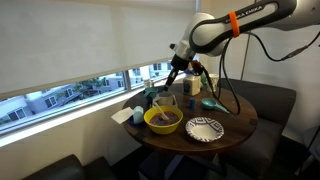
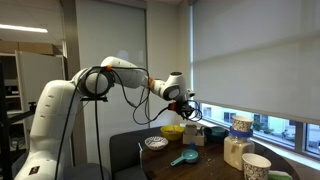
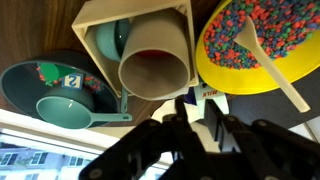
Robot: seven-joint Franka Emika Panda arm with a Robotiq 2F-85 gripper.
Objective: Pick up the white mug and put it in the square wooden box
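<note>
The small cream-white cylindrical mug [image 3: 155, 62] is lying tilted inside the square wooden box [image 3: 100, 12]; the black gripper [image 3: 200, 112] is hovering above, fingers spread, holding nothing.

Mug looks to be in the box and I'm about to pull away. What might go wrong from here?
1. The white mug seems to lean in the wooden box, crowded by a teal cup; it may tip out.
2. The fingers hang close to the mug's rim; a sideways retreat might clip it.
3. The spoon sticks out of the yellow bowl beside the box; swinging that way could knock it.
</note>
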